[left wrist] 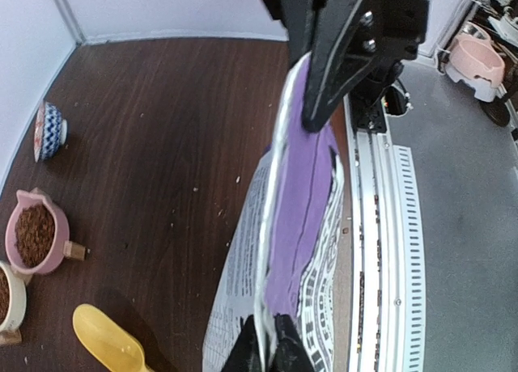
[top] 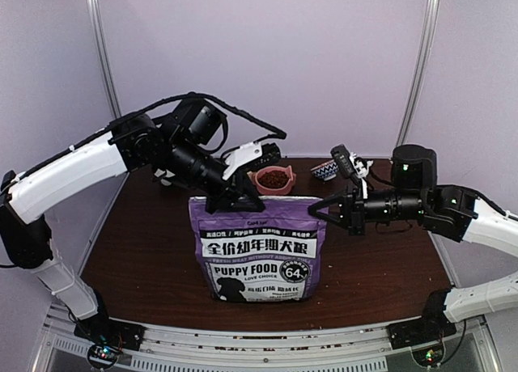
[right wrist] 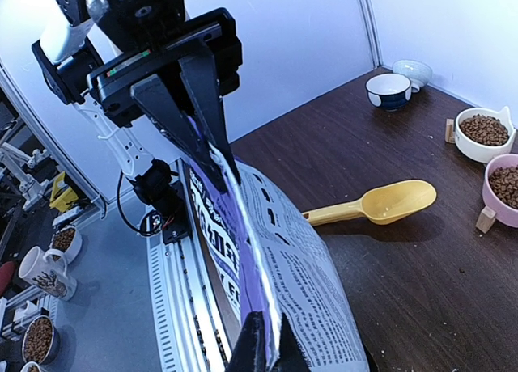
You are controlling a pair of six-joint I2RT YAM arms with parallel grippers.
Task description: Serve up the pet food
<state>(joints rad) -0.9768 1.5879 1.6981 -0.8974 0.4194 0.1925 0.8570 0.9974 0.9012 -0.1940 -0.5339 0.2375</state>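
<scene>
The left fingers (left wrist: 332, 73) are clamped on the top seam of the purple bag (left wrist: 299, 218); the right fingers (left wrist: 283, 348) pinch its far end. On the desk (left wrist: 162, 105) beside the bag lie a yellow scoop (left wrist: 109, 340), a pink bowl (left wrist: 61, 236) of kibble (left wrist: 34, 234) and a blue-patterned bowl (left wrist: 50, 129).

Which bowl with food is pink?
The pink bowl with little ears, holding kibble; the other filled bowl beside it is white.
</scene>
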